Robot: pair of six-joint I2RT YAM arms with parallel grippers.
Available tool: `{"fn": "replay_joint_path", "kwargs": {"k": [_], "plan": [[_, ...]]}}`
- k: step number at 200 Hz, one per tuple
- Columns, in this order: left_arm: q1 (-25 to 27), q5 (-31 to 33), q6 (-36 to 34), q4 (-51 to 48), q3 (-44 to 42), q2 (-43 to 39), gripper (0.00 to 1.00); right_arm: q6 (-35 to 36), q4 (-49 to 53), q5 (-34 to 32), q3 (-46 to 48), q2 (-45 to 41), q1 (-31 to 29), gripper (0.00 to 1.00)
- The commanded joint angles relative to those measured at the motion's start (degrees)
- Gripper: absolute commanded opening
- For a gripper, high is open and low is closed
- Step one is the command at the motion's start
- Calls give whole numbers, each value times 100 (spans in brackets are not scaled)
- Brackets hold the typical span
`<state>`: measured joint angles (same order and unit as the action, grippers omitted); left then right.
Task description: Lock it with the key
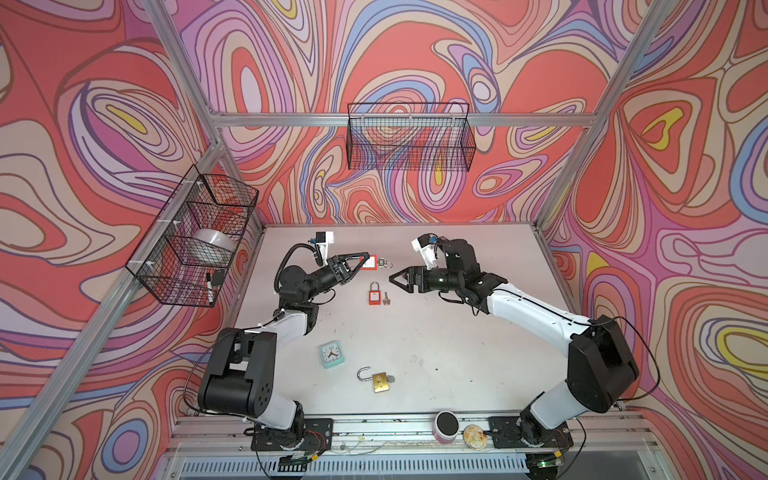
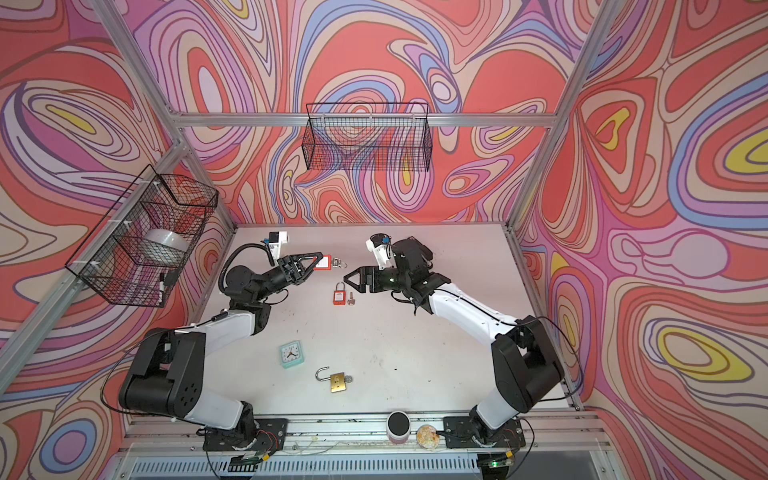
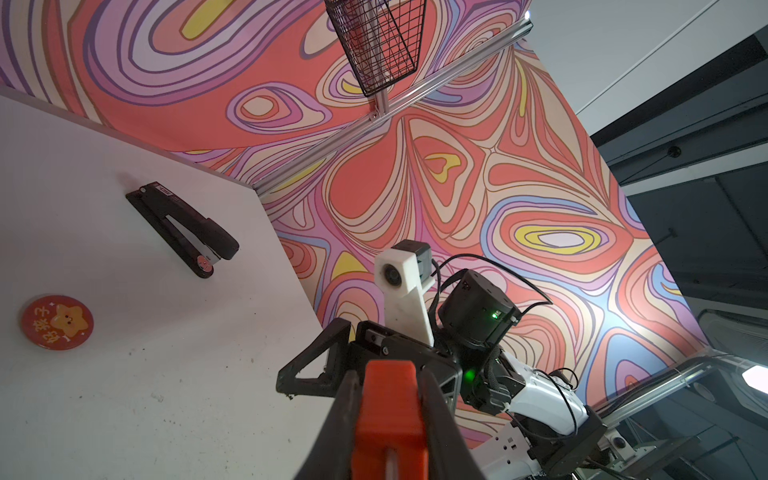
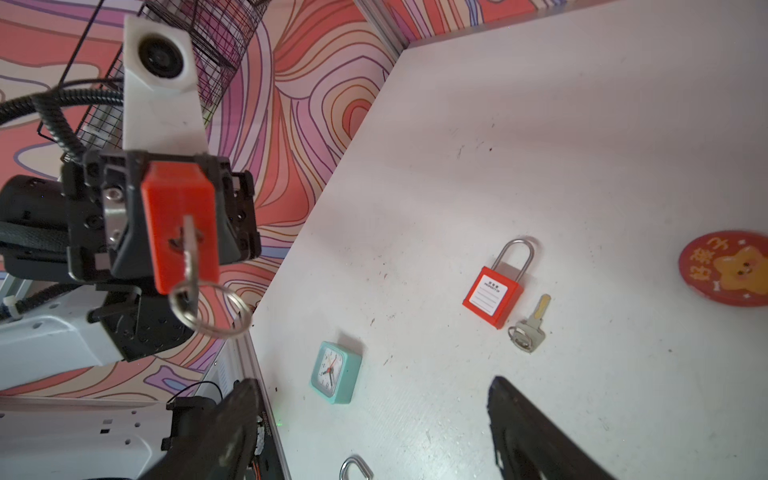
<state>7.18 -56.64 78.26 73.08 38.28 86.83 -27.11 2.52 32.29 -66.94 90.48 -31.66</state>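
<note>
Left gripper [image 1: 365, 258] clenches 1 rigid red padlock [image 4: 178, 208]; right gripper [image 1: 391, 277] gapes empty. Inserted key [image 4: 190, 249] looks slippery; pinch its flat head.

You have a white counter [image 1: 449, 332]. On it lie a red padlock [image 1: 375, 296] with a loose key [image 1: 387, 298] just beside it, a little green clock [image 1: 331, 353], an open gold padlock [image 1: 379, 380], a black stapler [image 3: 183, 228] and a round red badge [image 3: 57, 322] with a star.
</note>
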Motion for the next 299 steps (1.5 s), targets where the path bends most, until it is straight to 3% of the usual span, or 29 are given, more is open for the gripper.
{"fn": "replay_joint_path", "kwargs": {"k": [1,77,152,210,246,299], "plan": [[29,-76,111,469,181,-105,0,200,168,-83,-216,-99,122,90],[29,-84,138,479,281,-42,0,-701,-1186,1023,-376,-144,292,86],[29,-84,137,479,180,-111,0,-1843,-2286,1792,-759,687,270,56],[29,-81,128,477,162,-116,0,-1699,-2003,2078,-873,807,187,40],[38,-66,128,471,177,-94,0,-1727,-2013,2163,-838,849,160,18],[46,-76,138,475,164,-106,0,-1781,-2120,2223,-862,939,136,15]]}}
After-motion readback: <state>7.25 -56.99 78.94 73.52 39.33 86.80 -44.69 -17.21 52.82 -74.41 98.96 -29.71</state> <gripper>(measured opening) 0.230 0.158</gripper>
